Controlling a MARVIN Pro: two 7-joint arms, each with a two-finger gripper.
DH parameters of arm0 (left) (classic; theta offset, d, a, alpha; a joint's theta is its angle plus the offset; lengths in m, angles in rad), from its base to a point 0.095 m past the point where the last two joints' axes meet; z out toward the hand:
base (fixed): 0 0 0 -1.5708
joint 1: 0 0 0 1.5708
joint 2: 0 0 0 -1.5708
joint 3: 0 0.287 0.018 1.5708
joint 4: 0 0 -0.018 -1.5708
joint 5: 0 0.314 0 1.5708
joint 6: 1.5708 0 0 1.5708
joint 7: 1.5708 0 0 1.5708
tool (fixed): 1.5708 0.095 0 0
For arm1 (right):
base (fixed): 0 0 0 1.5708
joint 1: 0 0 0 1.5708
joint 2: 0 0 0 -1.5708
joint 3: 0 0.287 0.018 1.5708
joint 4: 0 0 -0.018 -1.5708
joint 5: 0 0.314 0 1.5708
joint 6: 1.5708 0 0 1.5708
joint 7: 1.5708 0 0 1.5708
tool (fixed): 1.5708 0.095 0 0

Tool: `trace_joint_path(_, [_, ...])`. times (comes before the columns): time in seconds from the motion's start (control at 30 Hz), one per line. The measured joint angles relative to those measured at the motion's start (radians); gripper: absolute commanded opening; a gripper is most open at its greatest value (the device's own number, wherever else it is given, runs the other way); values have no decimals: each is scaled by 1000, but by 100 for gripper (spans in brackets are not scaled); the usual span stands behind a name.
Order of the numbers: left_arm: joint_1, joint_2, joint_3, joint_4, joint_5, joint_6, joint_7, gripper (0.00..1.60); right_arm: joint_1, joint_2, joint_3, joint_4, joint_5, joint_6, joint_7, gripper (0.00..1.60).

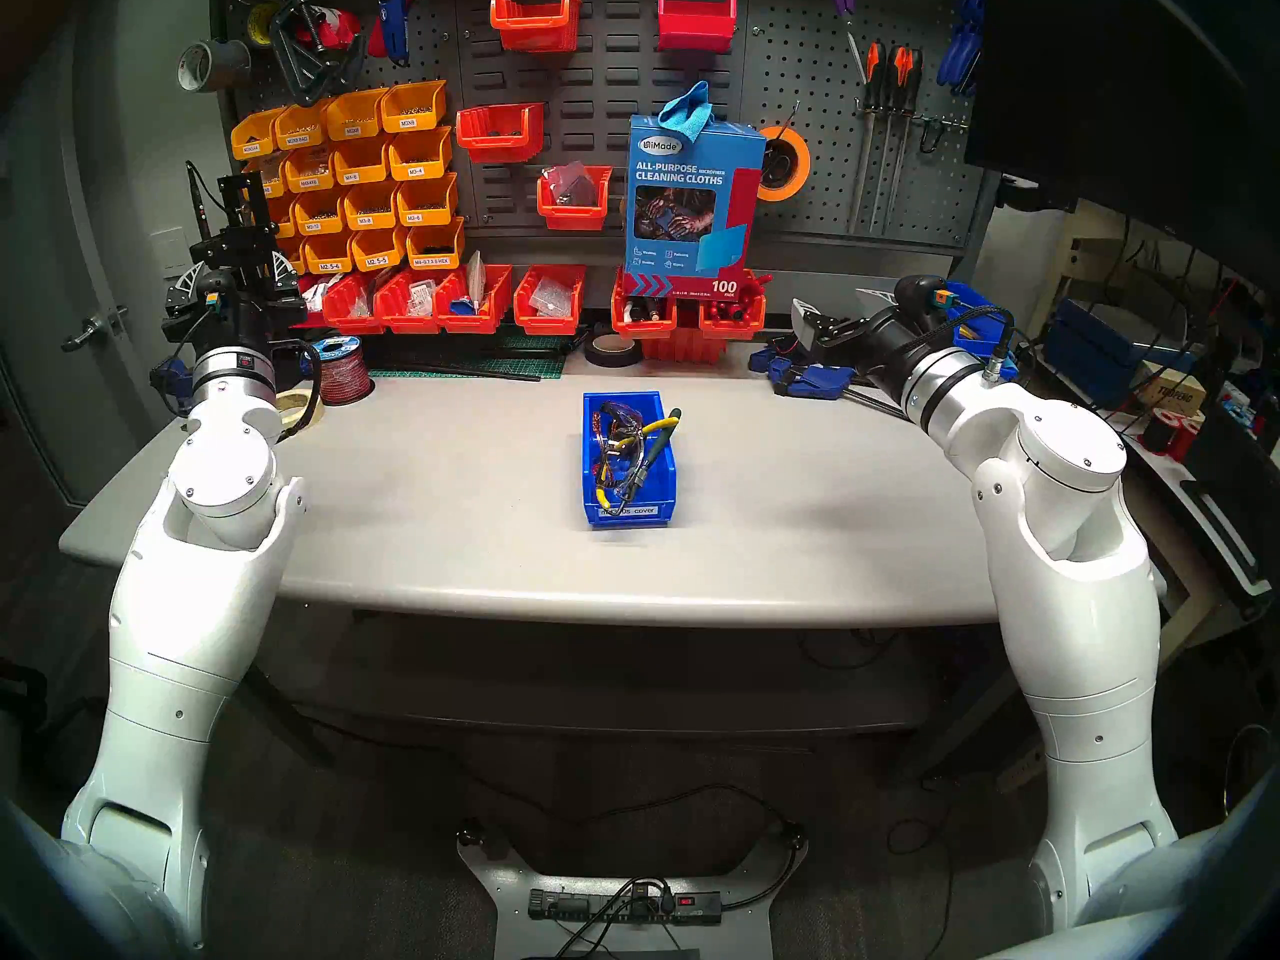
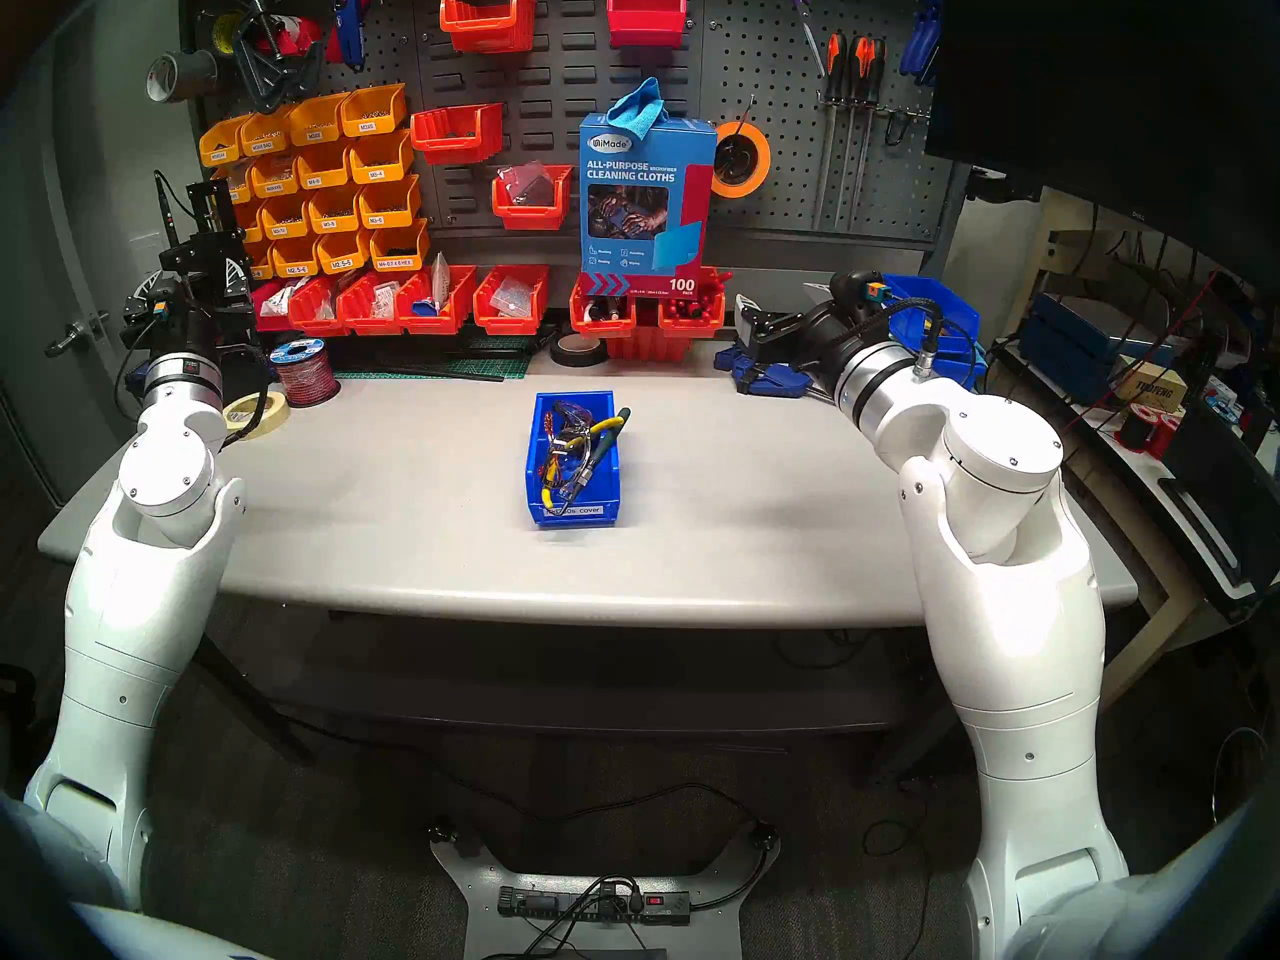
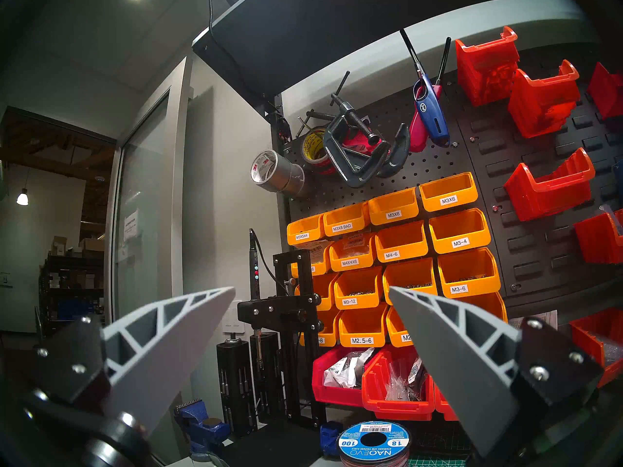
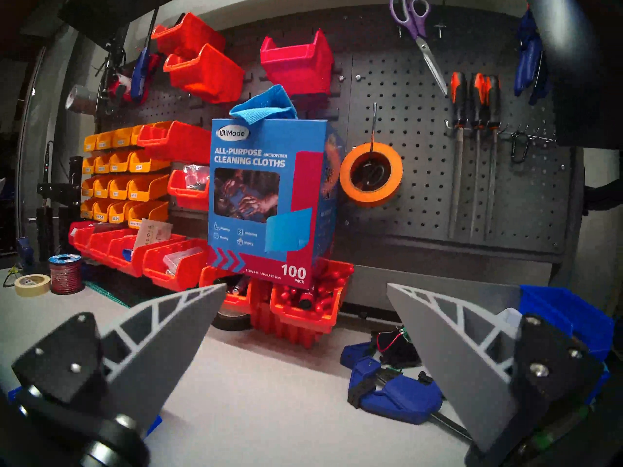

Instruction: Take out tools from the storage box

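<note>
Blue box, white label strip. Yellow-handled cutters, dark green pliers. Grey table. Far wall: orange and red bins.

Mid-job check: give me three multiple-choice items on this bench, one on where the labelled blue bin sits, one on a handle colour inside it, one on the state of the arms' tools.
1. Where is the blue bin?
A. hung on the pegboard
B. mid-table, between the arms
C. under the table

2. What colour are the cutters' handles?
A. yellow
B. purple
C. white

3. How are the left tool and right tool?
A. both shut on glasses
B. one open, one shut
C. both open, empty

Key: 1 B, it stands on the grey table; 2 A, yellow grips show in the bin; 3 C, each wrist view shows spread fingers with nothing between.
</note>
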Motion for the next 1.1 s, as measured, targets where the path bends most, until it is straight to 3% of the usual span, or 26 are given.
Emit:
trace_joint_path(0.9, [0, 0, 0, 0, 0, 0, -1, 160, 0, -16, 8, 0, -16, -35, 25, 160])
trace_joint_path(1.1, [-16, 9, 19, 49, 6, -60, -37, 160, 0, -19, 10, 0, -19, -35, 27, 160])
